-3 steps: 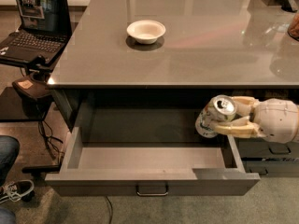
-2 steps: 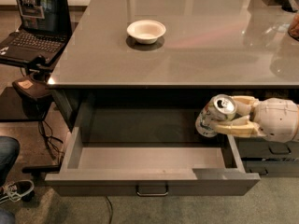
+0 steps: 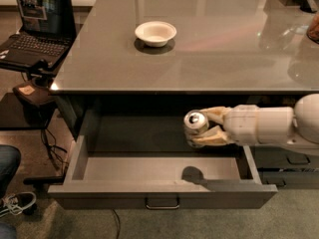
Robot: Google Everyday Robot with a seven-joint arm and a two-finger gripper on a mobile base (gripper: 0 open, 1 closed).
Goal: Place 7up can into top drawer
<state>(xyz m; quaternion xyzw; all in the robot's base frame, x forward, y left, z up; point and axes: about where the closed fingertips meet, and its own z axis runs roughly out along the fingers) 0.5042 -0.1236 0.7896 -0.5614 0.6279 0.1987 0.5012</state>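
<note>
The 7up can is held over the open top drawer, in its right half and toward the back, just below the front edge of the tabletop; its silver top is turned toward the camera, and little of its side shows. The gripper pinches the can, coming in from the right; one tan finger reaches behind the can and the other lies across its near side, both pressed against the metal. Behind them the pale arm stretches level to the right edge of the view. The can's shadow sits as a dark blot on the drawer floor, nearer the front wall.

The drawer is pulled well out; its small loop handle hangs at the middle of the front. To the right, under the arm, are narrower drawers with dark handles. On the grey tabletop a white bowl stands upright, well apart from the can; at far left an open laptop rests on a low stand, and a shoe shows at the lower left corner.
</note>
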